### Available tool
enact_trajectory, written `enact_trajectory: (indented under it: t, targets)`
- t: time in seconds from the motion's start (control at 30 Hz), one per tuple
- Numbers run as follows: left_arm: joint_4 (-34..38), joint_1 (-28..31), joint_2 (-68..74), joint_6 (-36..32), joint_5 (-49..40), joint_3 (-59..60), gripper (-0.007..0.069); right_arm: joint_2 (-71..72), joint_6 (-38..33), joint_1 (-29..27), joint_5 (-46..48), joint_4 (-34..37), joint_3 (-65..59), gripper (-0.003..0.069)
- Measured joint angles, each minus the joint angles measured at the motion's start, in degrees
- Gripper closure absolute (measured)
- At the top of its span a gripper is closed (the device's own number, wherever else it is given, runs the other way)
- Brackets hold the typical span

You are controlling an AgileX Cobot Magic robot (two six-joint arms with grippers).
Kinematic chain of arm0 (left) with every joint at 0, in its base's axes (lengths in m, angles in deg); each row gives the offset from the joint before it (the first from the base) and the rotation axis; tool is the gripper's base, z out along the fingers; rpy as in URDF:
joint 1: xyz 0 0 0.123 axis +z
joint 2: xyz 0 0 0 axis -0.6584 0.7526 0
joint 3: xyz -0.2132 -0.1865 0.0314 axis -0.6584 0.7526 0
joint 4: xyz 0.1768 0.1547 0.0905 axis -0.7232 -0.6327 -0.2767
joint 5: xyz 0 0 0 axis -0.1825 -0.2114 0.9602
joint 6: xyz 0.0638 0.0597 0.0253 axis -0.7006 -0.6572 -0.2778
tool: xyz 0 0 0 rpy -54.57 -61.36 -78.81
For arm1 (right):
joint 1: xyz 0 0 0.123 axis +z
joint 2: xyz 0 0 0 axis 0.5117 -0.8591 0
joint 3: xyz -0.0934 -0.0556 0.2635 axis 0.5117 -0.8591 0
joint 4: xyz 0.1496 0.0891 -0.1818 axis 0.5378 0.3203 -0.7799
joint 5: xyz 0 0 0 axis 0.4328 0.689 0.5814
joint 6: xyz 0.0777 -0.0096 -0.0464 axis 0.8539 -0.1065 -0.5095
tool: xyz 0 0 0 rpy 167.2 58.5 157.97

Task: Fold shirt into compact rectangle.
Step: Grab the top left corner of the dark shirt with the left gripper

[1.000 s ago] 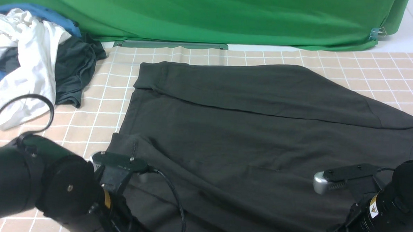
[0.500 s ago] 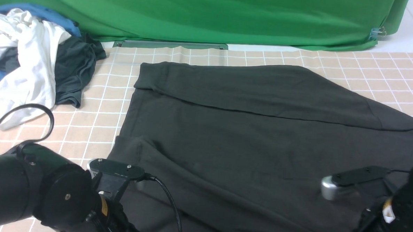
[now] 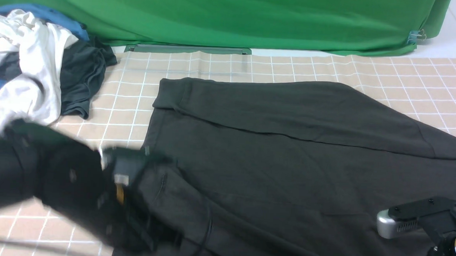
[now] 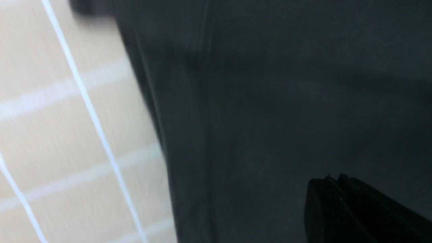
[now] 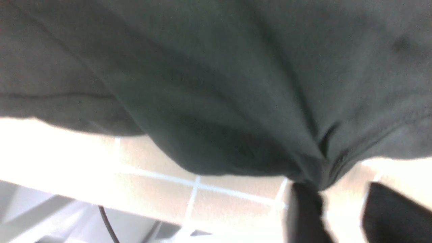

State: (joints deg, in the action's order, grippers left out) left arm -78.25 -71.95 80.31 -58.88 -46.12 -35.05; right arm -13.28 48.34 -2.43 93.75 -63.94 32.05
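The charcoal shirt [image 3: 288, 153] lies spread on the checked cloth, its far edge folded over toward me as a long flap [image 3: 290, 107]. No print shows. My left arm [image 3: 75, 183] is blurred over the shirt's near left corner, where the fabric bunches up. In the left wrist view my left gripper [image 4: 332, 180] is shut with dark shirt fabric [image 4: 287, 84] all around it. My right arm [image 3: 420, 221] sits at the near right edge. The right gripper [image 5: 339, 189] stands open, and a gathered peak of shirt [image 5: 219, 67] meets one fingertip [image 5: 303, 199].
A heap of white, blue and dark grey garments [image 3: 34, 65] lies at the far left. The beige checked cloth [image 3: 109, 111] covers the table. A green backdrop [image 3: 233, 16] hangs along the far edge. Below the right gripper, the table's near edge and a cable [image 5: 108, 222] show.
My left arm swung up and away from me. The right arm drew back toward the near right corner. The whole shirt slid slightly right and toward me.
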Motion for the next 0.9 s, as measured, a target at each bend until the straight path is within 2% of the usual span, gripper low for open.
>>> enact_trajectory:
  t: [0.07, 0.17, 0.23, 0.33, 0.5, 0.67, 0.7, 0.9]
  targets:
    - [0.0, 3.7, -0.1, 0.1, -1.3, -4.9, 0.0606, 0.0, 0.0, 0.0, 0.8, 0.0, 0.0, 0.0221]
    - [0.0, 9.9, 1.6, 0.1, -2.5, -13.3, 0.0606, 0.2, 0.0, 0.0, 1.0, 0.0, 0.0, 0.0174]
    - [0.0, 13.6, 4.5, -0.4, -2.8, -19.3, 0.0606, 0.8, -0.1, 0.0, 0.7, 0.0, 0.0, 0.0188]
    - [-0.1, 17.4, 9.7, -0.7, -3.4, -27.8, 0.0606, 2.6, -0.2, 0.0, -0.4, 0.1, 0.0, 0.0244]
    - [-1.5, 19.6, 22.7, -2.9, -4.6, -41.1, 0.0579, 7.4, -0.2, 0.0, -2.8, 0.2, 0.0, 0.0338]
    - [-3.5, 19.9, 34.5, -3.3, -4.9, -50.4, 0.0451, 10.7, 0.0, 0.0, -3.8, 0.3, 0.0, 0.035]
    - [-4.4, 19.9, 37.6, -3.3, -4.9, -52.8, 0.0387, 11.3, 0.3, 0.0, -3.8, 0.4, 0.0, 0.0351]
    - [-5.8, 19.9, 46.9, -3.4, -3.8, -59.4, 0.0205, 11.9, 0.8, 0.0, -4.7, 0.4, 0.0, 0.0351]
